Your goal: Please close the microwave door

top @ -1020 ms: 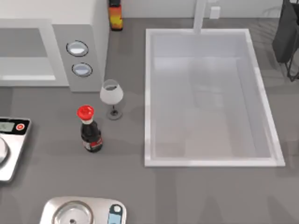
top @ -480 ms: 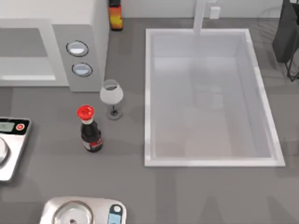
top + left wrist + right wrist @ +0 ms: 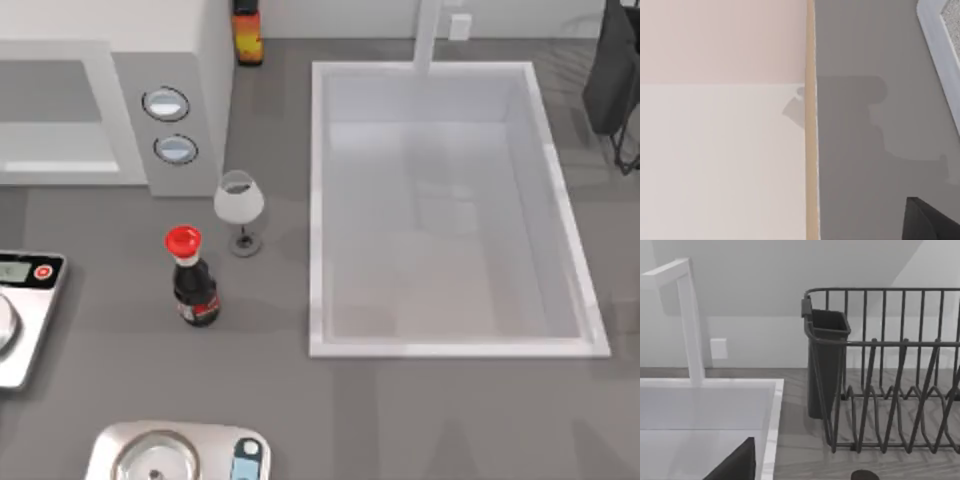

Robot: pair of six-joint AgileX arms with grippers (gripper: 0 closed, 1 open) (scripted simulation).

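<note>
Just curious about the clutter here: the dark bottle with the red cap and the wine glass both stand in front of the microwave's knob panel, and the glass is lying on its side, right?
Not quite. In the top view the wine glass stands upright on its foot, not on its side. The rest holds: it and the dark bottle with the red cap stand in front of the microwave and its knob panel.

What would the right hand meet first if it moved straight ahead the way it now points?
The right hand would probably meet the dark utensil holder at the corner of the wire dish rack, though depth is unclear.
</note>
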